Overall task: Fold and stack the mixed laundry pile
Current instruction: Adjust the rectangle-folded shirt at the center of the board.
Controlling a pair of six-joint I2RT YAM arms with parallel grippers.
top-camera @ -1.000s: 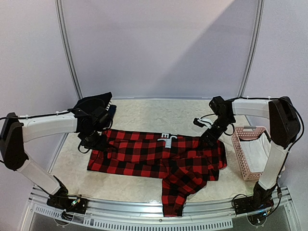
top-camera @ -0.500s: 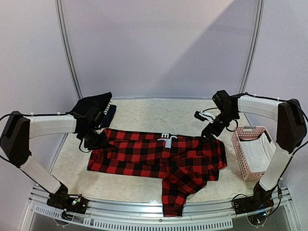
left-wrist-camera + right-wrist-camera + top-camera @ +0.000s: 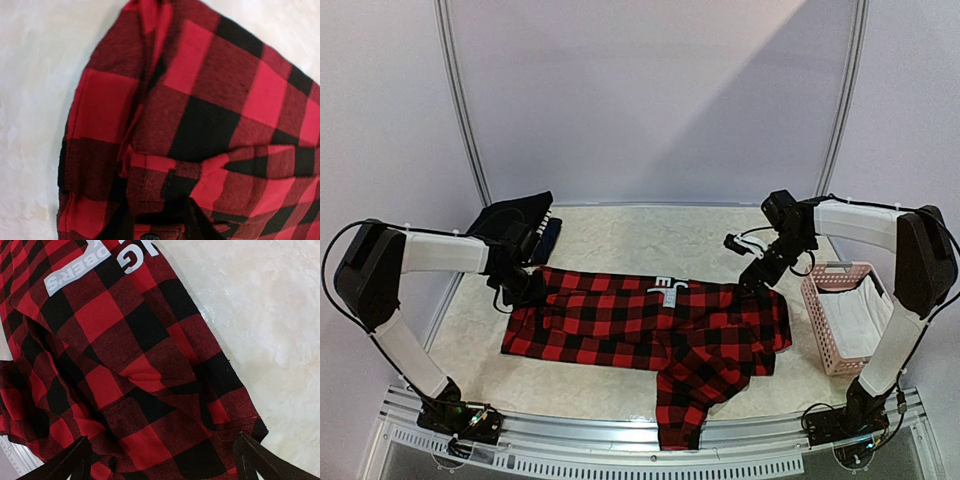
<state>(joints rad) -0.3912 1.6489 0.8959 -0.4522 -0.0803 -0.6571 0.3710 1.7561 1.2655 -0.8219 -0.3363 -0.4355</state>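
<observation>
A red-and-black plaid flannel shirt (image 3: 640, 320) lies spread across the table, one sleeve hanging over the near edge. My left gripper (image 3: 525, 287) is down on its far left corner. In the left wrist view the shirt (image 3: 210, 100) fills the frame, and the left gripper (image 3: 157, 225) is closing on a bunched fold with a button showing. My right gripper (image 3: 758, 277) sits at the far right corner. In the right wrist view the right gripper (image 3: 162, 460) is open, its fingers wide on either side of the shirt (image 3: 125, 340) corner.
Dark folded clothes (image 3: 515, 218) lie at the back left, just behind my left wrist. A pink slatted basket (image 3: 825, 340) with white cloth (image 3: 855, 310) inside stands at the right. A white printed label (image 3: 670, 290) marks the shirt's collar. The marbled table (image 3: 650, 240) shows behind the shirt.
My left arm's elbow has swung up and the left gripper has shifted slightly right on the shirt's corner, its jaws narrowing. The right wrist rose a little at first, then held still, open.
</observation>
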